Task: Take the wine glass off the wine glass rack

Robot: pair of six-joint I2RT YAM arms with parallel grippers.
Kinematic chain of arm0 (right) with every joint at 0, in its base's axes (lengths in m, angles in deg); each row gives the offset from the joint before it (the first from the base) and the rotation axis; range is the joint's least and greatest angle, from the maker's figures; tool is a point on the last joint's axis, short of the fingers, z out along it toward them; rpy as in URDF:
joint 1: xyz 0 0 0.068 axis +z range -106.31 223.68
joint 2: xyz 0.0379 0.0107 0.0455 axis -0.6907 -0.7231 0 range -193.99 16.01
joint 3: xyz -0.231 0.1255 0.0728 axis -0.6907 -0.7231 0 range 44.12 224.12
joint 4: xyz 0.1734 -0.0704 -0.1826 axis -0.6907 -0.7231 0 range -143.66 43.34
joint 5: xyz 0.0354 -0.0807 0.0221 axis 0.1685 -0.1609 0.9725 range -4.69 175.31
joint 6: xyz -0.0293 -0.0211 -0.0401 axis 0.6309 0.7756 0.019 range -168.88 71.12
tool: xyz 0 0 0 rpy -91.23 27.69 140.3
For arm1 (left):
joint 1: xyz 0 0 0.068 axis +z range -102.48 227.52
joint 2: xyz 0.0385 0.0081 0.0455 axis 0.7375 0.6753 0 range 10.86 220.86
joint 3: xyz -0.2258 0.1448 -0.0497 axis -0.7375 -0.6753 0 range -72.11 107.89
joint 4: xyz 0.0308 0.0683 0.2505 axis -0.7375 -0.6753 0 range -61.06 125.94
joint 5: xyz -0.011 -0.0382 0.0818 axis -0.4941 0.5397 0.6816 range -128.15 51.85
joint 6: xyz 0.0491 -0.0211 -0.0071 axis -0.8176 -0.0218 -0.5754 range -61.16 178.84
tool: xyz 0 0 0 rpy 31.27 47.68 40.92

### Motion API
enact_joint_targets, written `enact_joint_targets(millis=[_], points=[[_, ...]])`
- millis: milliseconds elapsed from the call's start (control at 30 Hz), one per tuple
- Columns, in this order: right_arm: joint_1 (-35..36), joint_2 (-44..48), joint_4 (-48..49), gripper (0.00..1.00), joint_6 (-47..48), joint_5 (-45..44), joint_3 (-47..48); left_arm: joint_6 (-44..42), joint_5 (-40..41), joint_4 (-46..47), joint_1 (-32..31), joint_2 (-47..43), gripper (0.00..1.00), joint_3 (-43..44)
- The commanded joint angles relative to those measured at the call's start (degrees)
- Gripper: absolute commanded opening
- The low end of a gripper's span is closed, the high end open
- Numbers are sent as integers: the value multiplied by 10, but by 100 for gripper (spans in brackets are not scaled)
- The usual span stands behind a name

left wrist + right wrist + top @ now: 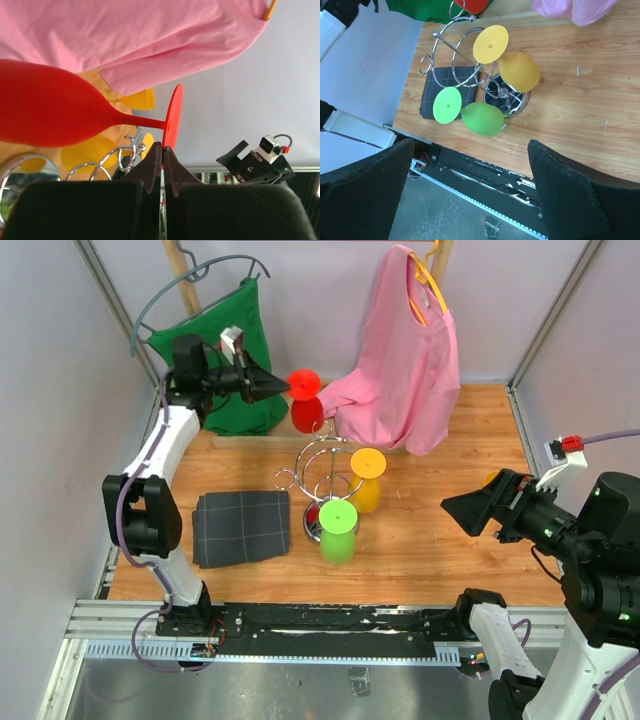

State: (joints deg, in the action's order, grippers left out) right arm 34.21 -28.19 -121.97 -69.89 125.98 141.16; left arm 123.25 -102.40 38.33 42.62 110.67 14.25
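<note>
While the green wine glass and yellow wine glass hang on the chrome wine glass rack mid-table, the left fingers pinch the red wine glass by its foot, sideways, clear of the rack. The right fingers gape wide, holding nothing.

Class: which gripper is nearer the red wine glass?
Left. The left gripper pinches the red wine glass by its foot; the right gripper hangs open, far off to the right.
</note>
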Motion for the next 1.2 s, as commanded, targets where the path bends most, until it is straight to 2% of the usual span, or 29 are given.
enact_joint_targets(millis=[0,100,200,333,533,700,767,900,1167], points=[[-15,-6,17,99,0,22,-4,-161,-28,-154,35,-11,0,114],[-16,-11,36,98,-9,33,-19,-323,-16,-328,36,-13,0,209],[-15,-28,71,99,-28,55,-20,-431,-3,-401,36,-47,0,237],[-15,-76,129,99,-64,92,8,-518,-28,-410,30,-119,0,222],[-14,-121,250,99,-157,158,26,-585,-122,-409,2,-247,0,157],[9,-140,315,99,-211,173,35,-660,-100,-409,-34,-356,0,84],[30,-144,338,99,-228,167,32,-663,-96,-409,-42,-378,0,62],[104,-155,365,99,-238,126,23,-591,-137,-412,-60,-386,0,35],[341,-181,374,99,-195,2,-25,-508,-223,-415,-102,-414,0,-29]])
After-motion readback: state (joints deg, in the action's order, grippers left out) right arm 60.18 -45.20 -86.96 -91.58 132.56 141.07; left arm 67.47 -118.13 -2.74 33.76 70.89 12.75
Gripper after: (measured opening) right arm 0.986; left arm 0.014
